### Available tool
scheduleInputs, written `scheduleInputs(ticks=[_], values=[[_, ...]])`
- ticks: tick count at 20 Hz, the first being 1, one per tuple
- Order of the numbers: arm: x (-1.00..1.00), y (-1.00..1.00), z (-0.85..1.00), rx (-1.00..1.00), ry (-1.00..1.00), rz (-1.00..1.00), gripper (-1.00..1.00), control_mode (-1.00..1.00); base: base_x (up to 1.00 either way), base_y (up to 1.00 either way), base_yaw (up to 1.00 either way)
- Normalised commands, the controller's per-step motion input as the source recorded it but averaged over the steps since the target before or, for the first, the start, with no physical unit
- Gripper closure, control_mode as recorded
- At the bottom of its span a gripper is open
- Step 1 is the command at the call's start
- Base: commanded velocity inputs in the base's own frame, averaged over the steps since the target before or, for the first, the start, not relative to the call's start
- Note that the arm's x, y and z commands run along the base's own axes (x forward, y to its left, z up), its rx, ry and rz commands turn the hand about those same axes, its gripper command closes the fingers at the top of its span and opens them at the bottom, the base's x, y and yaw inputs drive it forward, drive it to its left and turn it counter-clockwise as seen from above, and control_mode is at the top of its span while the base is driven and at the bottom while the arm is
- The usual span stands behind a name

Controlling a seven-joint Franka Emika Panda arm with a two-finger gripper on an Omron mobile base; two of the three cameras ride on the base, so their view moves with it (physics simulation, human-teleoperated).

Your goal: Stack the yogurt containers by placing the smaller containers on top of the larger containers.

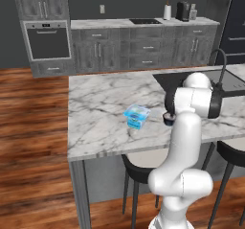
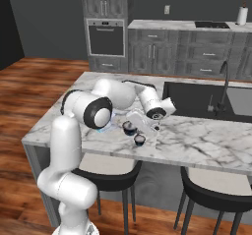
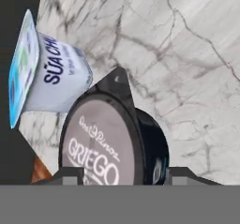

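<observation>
In the hand view a wide dark round cup (image 3: pixel 117 141) with a pale "GRIEGO" lid sits close up between my fingertips (image 3: pixel 70 174). My gripper (image 3: pixel 124 174) is open, one finger on each side of the cup. The light-blue tub (image 3: pixel 49 75) stands just beyond it on the marble. From the right base view, the gripper (image 2: pixel 134 125) reaches down to this wide cup (image 2: pixel 129 127), and the tinier dark cup (image 2: pixel 140 139) stands nearer the counter's front edge. In the left base view the tub (image 1: pixel 136 116) stands left of my arm, which half hides a dark cup (image 1: pixel 168 119).
The marble island counter (image 1: pixel 95 108) ends just in front of the cups. A dark sink (image 2: pixel 197 99) with a curved faucet (image 2: pixel 225 84) lies to the right. Black stools (image 2: pixel 216 190) stand under the front edge.
</observation>
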Motion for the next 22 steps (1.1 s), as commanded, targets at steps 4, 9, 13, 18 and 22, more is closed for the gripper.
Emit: scheduleInputs(ticks=[4,9,13,18,22], values=[[-0.05,-0.17,0.72,0.14,-0.01,0.00,1.00,-1.00,0.00,0.00,0.00],[0.00,0.20,0.73,0.02,-0.05,0.00,1.00,-1.00,0.00,0.00,0.00],[0.00,0.28,0.69,0.00,-0.04,0.00,1.00,-1.00,0.00,0.00,0.00],[-0.16,0.28,0.52,0.00,-0.02,0.00,1.00,-1.00,0.00,0.00,0.00],[-0.33,0.30,0.34,0.00,0.00,0.00,1.00,-1.00,0.00,0.00,0.00]])
